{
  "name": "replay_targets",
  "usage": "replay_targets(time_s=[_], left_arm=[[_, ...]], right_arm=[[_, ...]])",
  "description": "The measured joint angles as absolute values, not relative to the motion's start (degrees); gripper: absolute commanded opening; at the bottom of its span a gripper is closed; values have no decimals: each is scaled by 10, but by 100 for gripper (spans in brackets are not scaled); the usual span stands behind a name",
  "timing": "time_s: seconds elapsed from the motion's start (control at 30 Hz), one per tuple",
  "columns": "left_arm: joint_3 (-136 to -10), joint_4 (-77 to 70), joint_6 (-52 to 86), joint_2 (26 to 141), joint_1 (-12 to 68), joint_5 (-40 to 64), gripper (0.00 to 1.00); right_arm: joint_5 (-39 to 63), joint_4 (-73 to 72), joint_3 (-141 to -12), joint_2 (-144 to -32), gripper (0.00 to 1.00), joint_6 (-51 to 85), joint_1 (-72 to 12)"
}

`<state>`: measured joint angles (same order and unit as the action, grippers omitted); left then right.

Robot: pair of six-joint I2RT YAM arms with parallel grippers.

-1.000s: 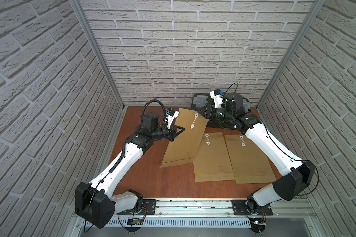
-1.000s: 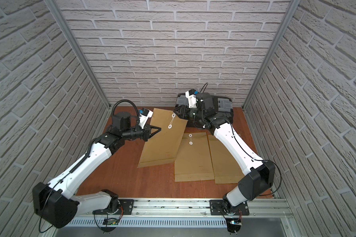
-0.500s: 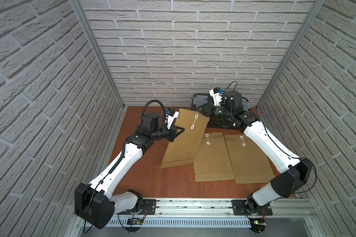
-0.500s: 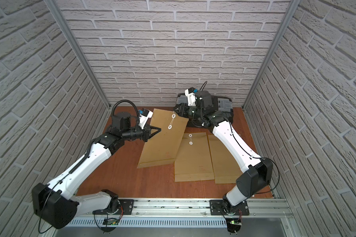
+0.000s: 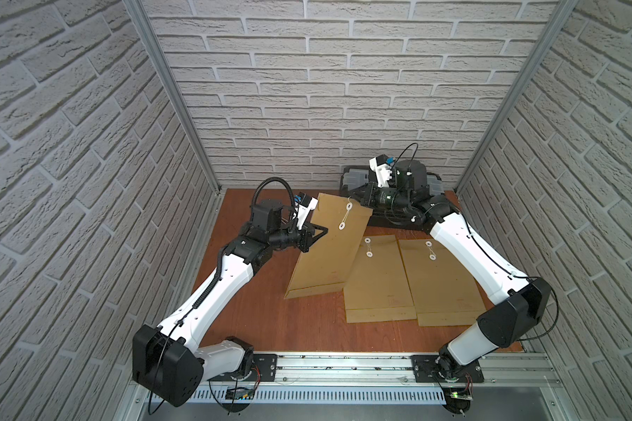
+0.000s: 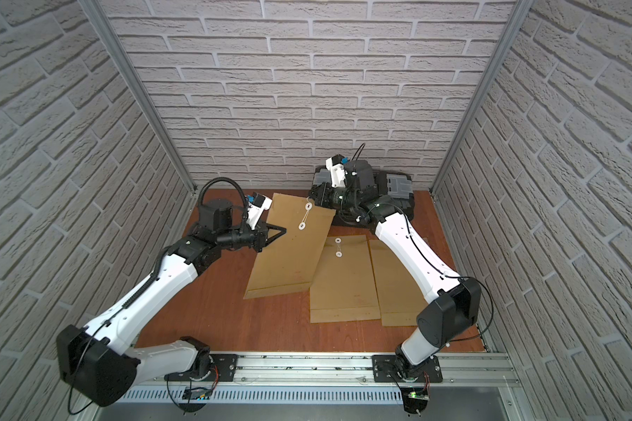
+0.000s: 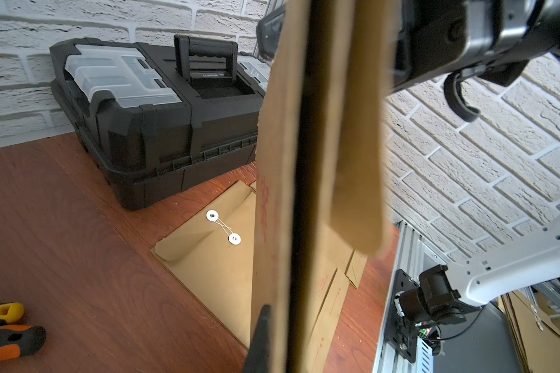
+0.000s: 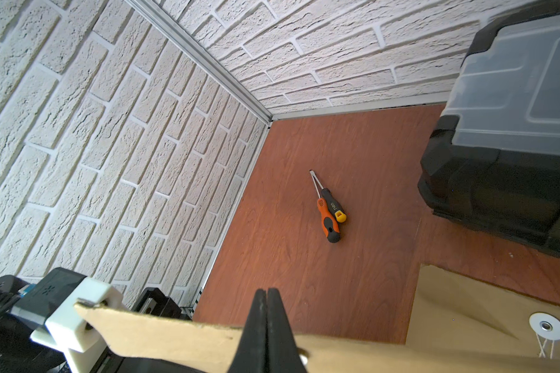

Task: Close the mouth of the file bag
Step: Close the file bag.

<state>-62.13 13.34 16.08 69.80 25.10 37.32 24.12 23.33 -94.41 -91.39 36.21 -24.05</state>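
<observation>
Wood-grain table (image 5: 263, 320), flat rectangular kraft-paper file bag (image 5: 325, 251)

Soft, even white light fills the booth in both top views, leaving only faint shadows on the desk (image 5: 270, 320). The brick walls (image 5: 307, 91) bow outward toward the edges. In the left wrist view the file bag (image 7: 278, 129) sits so close that it is smeared and out of focus. In the right wrist view the toolbox (image 8: 514, 97) looks soft.

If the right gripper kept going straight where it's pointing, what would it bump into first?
Probably the bare table, close to the two screwdrivers, but depth is hard to judge here.
</observation>
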Motion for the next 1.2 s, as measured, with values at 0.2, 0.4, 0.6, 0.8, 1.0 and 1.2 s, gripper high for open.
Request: replay_targets(time_s=[0.2,0.4,0.6,0.8,1.0,1.2], left_arm=[[-621,136,163,698,251,373,0],[-621,153,165,698,251,373,0],[-616,168,171,698,251,374,0],[-616,169,181,699,249,373,0],[-616,165,188,699,240,367,0],[-616,156,197,699,237,362,0]], right_arm=[[247,220,-942,-914,3,362,-261],[254,173,-901,-911,3,371,-263],[261,136,-861,-907,3,389,-264],[270,109,-832,-891,3,399,-265],[261,122,-831,-864,3,385,-265],[262,127,-831,-855,3,380,-265]])
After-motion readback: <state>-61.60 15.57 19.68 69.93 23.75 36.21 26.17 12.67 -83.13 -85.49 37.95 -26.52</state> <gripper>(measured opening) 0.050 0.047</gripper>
